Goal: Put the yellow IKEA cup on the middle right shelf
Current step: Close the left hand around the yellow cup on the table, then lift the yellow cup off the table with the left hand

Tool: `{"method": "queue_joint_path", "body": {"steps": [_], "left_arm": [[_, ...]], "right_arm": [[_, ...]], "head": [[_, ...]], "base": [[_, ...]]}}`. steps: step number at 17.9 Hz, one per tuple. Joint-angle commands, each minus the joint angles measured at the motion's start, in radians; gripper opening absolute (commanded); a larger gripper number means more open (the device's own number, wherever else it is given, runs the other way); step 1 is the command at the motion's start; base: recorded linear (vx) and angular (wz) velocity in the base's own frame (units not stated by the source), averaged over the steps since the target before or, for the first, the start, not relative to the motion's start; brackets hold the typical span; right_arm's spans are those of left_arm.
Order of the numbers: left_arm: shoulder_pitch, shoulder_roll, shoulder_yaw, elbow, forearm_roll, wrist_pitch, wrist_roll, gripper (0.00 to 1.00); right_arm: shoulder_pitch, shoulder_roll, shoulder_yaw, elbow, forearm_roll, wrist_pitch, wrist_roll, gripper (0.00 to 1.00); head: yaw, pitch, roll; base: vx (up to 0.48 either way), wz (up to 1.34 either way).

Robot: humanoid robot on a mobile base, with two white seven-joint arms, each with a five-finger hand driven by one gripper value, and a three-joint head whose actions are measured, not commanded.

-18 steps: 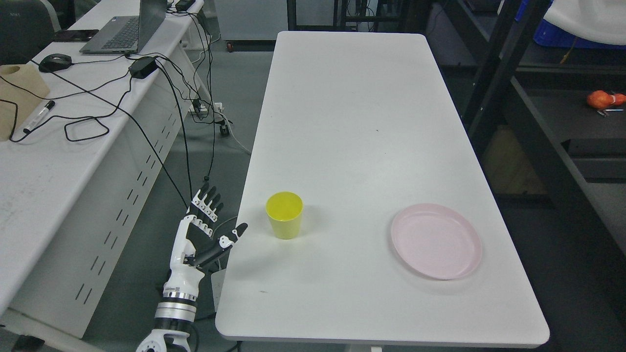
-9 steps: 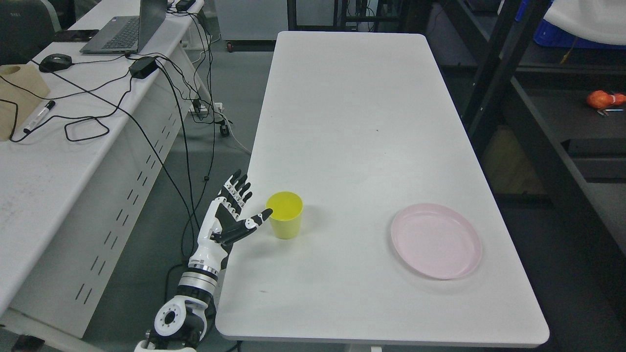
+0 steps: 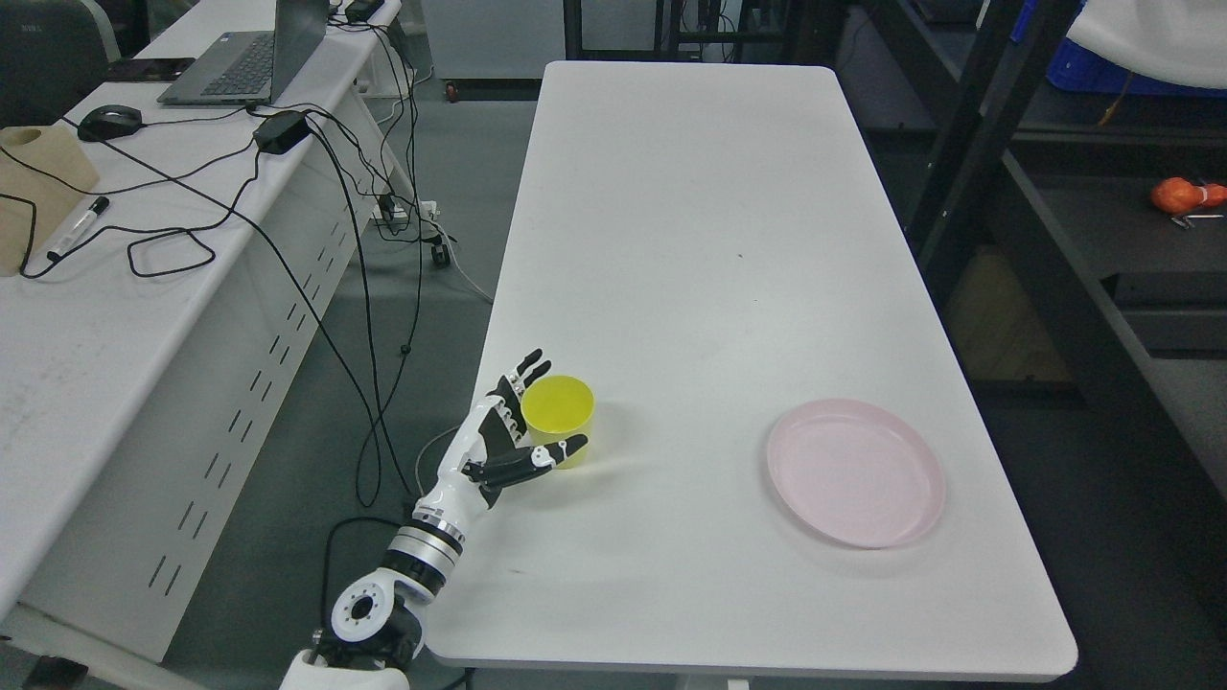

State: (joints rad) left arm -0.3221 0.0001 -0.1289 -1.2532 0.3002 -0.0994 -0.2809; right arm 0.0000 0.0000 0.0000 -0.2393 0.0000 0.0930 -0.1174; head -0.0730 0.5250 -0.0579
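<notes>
A yellow cup [image 3: 559, 414] stands upright on the white table [image 3: 709, 240] near its left edge. My left hand [image 3: 522, 422] is at the cup's left side, fingers spread. The thumb [image 3: 537, 461] reaches across the cup's front and the other fingers [image 3: 525, 369] stand behind its left rim, so the hand is around the cup without being closed on it. The dark shelf unit [image 3: 1102, 220] stands at the right of the table. My right arm is out of view.
A pink plate [image 3: 855, 472] lies on the table's right front. An orange object [image 3: 1186, 195] lies on a shelf board at the right. A desk [image 3: 105, 316] with a laptop [image 3: 251, 59], a mouse and hanging cables stands at the left.
My left hand has moved right and forward from beside the table's edge to the cup, and its open fingers now stand around the cup's left side. The cup has not moved.
</notes>
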Motion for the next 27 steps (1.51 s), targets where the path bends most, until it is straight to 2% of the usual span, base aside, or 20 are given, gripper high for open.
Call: {"method": "queue_joint_path", "body": {"steps": [1, 4, 6, 10, 12, 13, 15, 16, 22, 27], "left_arm": [[-0.021, 0.017, -0.044, 0.067, -0.033, 0.075, -0.003, 0.98], [-0.046, 0.017, -0.043, 0.078, -0.035, 0.109, -0.003, 0.98], [-0.054, 0.017, -0.041, 0.077, -0.032, 0.132, -0.007, 0.91], [-0.048, 0.017, 0.046, 0.068, -0.026, 0.124, -0.015, 0.52], [-0.043, 0.017, 0.086, 0.06, -0.018, 0.112, -0.015, 0.39], [-0.038, 0.017, 0.103, 0.054, -0.003, 0.086, -0.015, 0.31], [-0.016, 0.017, 0.14, 0.029, 0.071, -0.011, -0.017, 0.08], [0.004, 0.017, 0.144, 0.008, 0.114, -0.054, -0.027, 0.0], [0.193, 0.017, 0.172, -0.406, 0.195, -0.071, -0.06, 0.0], [0.219, 0.017, 0.193, -0.503, 0.197, -0.074, -0.06, 0.01]], "right_arm": [[0.014, -0.017, 0.017, 0.0, -0.025, 0.001, 0.001, 0.99], [0.014, -0.017, 0.017, 0.0, -0.025, 0.001, 0.001, 0.99], [0.014, -0.017, 0.017, 0.0, -0.025, 0.001, 0.001, 0.99], [0.014, -0.017, 0.017, 0.0, -0.025, 0.001, 0.001, 0.99], [0.014, -0.017, 0.017, 0.0, -0.025, 0.001, 0.001, 0.99], [0.014, -0.017, 0.017, 0.0, -0.025, 0.001, 0.001, 0.99], [0.014, -0.017, 0.017, 0.0, -0.025, 0.001, 0.001, 0.99], [0.014, -0.017, 0.017, 0.0, -0.025, 0.001, 0.001, 0.99], [0.014, -0.017, 0.018, 0.0, -0.025, 0.001, 0.001, 1.0], [0.014, -0.017, 0.017, 0.0, -0.025, 0.001, 0.001, 0.99]], "head": [[0.0, 0.0, 0.0], [0.0, 0.0, 0.0], [0.0, 0.0, 0.0], [0.0, 0.0, 0.0], [0.0, 0.0, 0.0], [0.0, 0.0, 0.0], [0.0, 0.0, 0.0], [0.0, 0.0, 0.0], [0.0, 0.0, 0.0], [0.0, 0.0, 0.0]], "base": [[0.0, 0.0], [0.0, 0.0], [0.0, 0.0], [0.0, 0.0], [0.0, 0.0], [0.0, 0.0], [-0.003, -0.02], [-0.005, -0.03], [0.0, 0.02], [0.0, 0.0]]}}
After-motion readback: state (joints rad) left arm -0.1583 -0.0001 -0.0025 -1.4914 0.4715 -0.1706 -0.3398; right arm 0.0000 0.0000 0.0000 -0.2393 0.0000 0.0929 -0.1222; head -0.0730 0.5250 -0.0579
